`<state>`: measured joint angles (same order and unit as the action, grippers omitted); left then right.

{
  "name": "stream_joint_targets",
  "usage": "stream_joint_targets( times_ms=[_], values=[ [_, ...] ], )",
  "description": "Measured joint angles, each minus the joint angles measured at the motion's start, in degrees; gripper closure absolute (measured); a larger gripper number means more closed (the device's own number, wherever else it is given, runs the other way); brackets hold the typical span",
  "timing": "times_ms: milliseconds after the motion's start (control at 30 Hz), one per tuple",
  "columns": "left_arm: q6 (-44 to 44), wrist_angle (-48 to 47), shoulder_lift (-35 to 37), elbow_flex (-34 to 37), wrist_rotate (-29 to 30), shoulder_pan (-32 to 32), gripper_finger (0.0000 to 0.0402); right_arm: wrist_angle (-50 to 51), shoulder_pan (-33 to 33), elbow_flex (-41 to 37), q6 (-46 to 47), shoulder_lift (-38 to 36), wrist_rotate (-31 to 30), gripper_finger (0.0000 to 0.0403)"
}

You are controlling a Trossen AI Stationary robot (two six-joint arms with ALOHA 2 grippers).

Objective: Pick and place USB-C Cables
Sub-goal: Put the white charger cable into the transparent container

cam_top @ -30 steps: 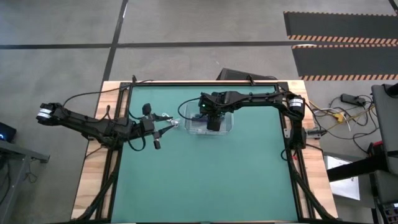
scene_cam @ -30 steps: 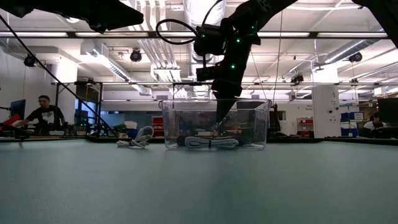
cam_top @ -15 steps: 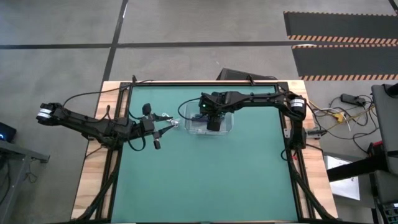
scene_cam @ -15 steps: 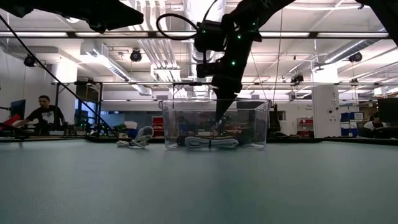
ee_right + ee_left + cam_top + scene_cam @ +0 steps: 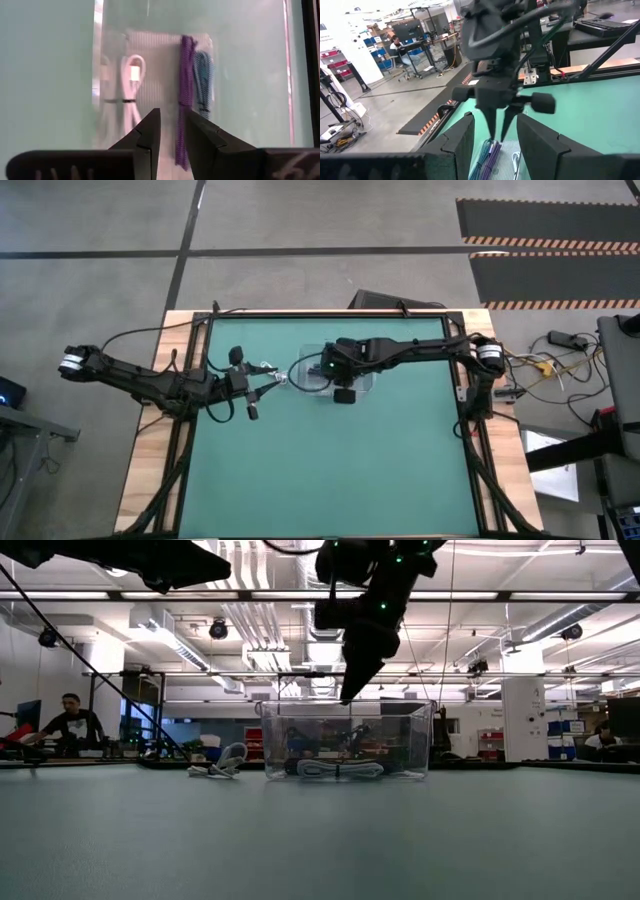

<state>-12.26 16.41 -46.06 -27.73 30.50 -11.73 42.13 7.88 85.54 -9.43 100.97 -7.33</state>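
Observation:
A clear plastic box [image 5: 400, 740] stands on the green mat. On its floor lie a white cable bundle [image 5: 127, 90], a purple one [image 5: 185, 90] and a teal-blue one [image 5: 202, 80]. Another white cable bundle [image 5: 222, 764] lies on the mat left of the box. My right gripper [image 5: 346, 695] hangs just above the box's rim, pointing down, slightly open and empty. My left gripper [image 5: 272, 380] hovers open left of the box, near the loose white bundle [image 5: 266, 368]. No black bundle shows.
The box [image 5: 310, 375] sits toward the mat's far edge, near the middle. Green mat stretches toward the near edge. A wooden border and dark frame rails run along the table's sides. A person sits at a desk far behind the table [image 5: 68, 722].
My right gripper has risen straight up out of the box, from deep between its walls to just above the rim, carrying nothing. The cables inside have stayed where they were.

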Motion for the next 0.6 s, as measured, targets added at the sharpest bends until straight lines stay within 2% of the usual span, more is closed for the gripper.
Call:
stream_joint_targets(
  times_ms=[333,600],
  values=[
    [1.48,-0.38,0.00,0.00,0.00,0.02,0.0269,-14.16,-2.76,-12.66,-0.03,-7.35,0.01,0.0340],
    [1.93,-0.17,-0.61,0.02,0.00,0.02,0.0269,-31.43,-2.75,-24.36,0.00,-14.31,0.00,0.0342]
  ],
)
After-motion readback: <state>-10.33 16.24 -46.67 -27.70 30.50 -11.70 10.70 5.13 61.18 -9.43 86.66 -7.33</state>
